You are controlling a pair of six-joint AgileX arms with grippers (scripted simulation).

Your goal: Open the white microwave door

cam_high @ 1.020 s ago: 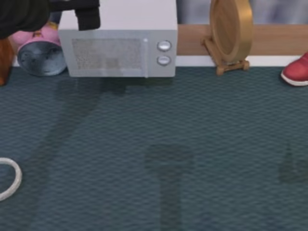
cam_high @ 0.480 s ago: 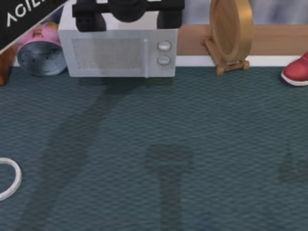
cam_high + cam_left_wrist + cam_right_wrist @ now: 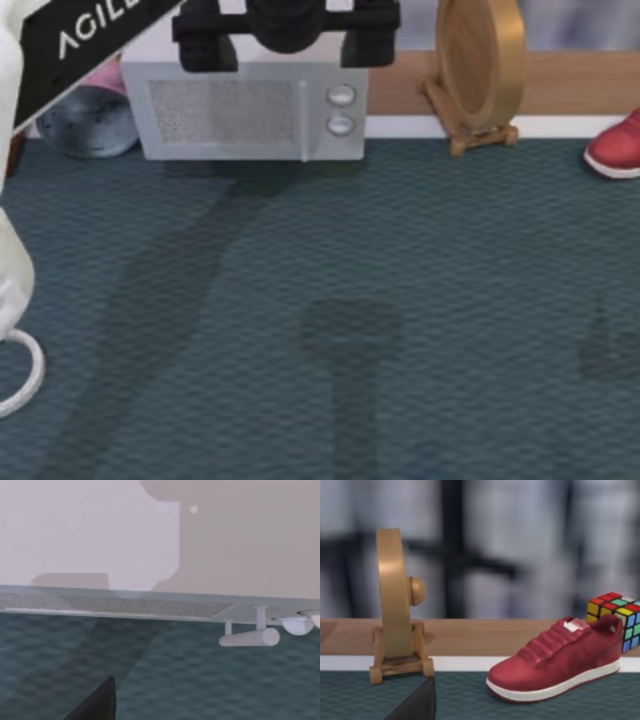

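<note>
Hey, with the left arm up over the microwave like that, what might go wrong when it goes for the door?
1. The left gripper hangs above the white microwave; coming down, it may hit the top rather than reach the front.
2. The handle is slim and sits beside the two knobs, so a small miss could catch a knob.
3. The door is shut; an off-line pull might shove the microwave toward the pink and grey object beside it.

The microwave [image 3: 245,100] stands at the table's [image 3: 400,300] far edge, left of centre, its door [image 3: 225,112] facing forward beside the knob panel [image 3: 341,110]. The left gripper [image 3: 285,30] hangs above the microwave's top. To the right stand an upright wooden disc on a stand [image 3: 478,70] and, farther right, a shoe [image 3: 615,145]; a rounded object [image 3: 85,115] sits just left of the microwave.
</note>
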